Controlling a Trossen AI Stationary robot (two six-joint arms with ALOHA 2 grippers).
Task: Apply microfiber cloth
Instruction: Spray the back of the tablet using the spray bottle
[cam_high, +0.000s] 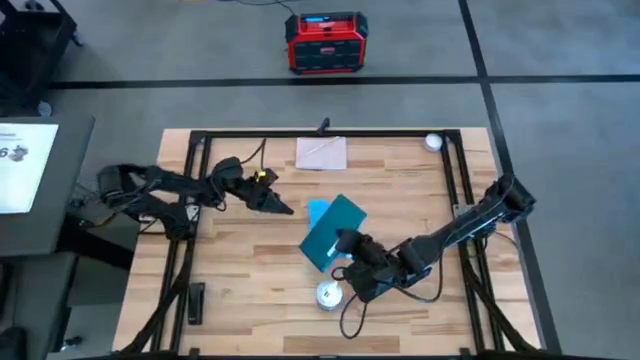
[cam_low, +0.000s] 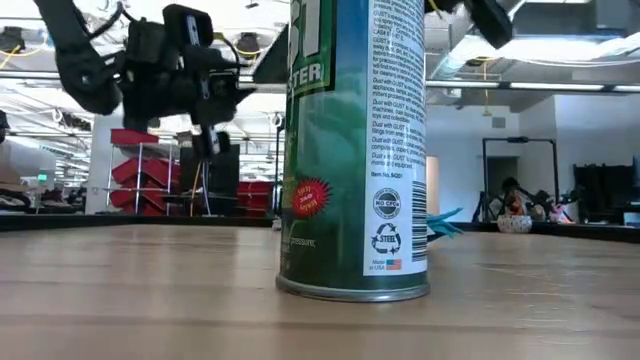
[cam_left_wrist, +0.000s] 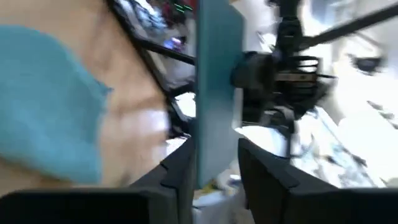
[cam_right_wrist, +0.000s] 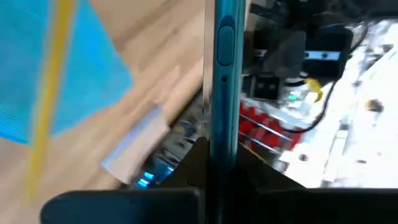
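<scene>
A wooden bench (cam_high: 240, 290) seen from above, with two dark robot arms reaching toward its middle.

On the left, the left gripper (cam_high: 278, 205) hangs above the bench, pointing toward the centre. It sits just short of the tablet's upper corner and the cloth. Its wrist view shows its two fingers (cam_left_wrist: 177, 171) spread, with the tablet's thin edge standing in the gap between them, so these jaws read as released and holding nothing.

At the centre, a teal-cased tablet (cam_high: 332, 232) is held off the bench and tilted, its long axis running diagonally from lower left to upper right in the overhead view. The microfiber cloth (cam_high: 317, 211), bright sky blue, peeks out just beside the tablet's upper left edge. Most of it is hidden, so its long axis and direction cannot be told. In the right wrist view it lies flat on the wood (cam_right_wrist: 74, 68), apart from the tablet.

To the right of the tablet, the right gripper (cam_high: 347, 243) has its jaws clenched on the tablet's lower right edge, holding it edge-on.

Below the tablet stands a green spray can (cam_low: 355, 150), upright. A pale sheet (cam_high: 321, 153) lies at the far edge.

Judged from this, the step in hand is getting the cloth onto the screen. To do it well, the left arm should drop to the cloth, pinch it by a free edge, and lift clear of the tablet, while the right arm keeps the tablet steady and turned to present its flat face.
</scene>
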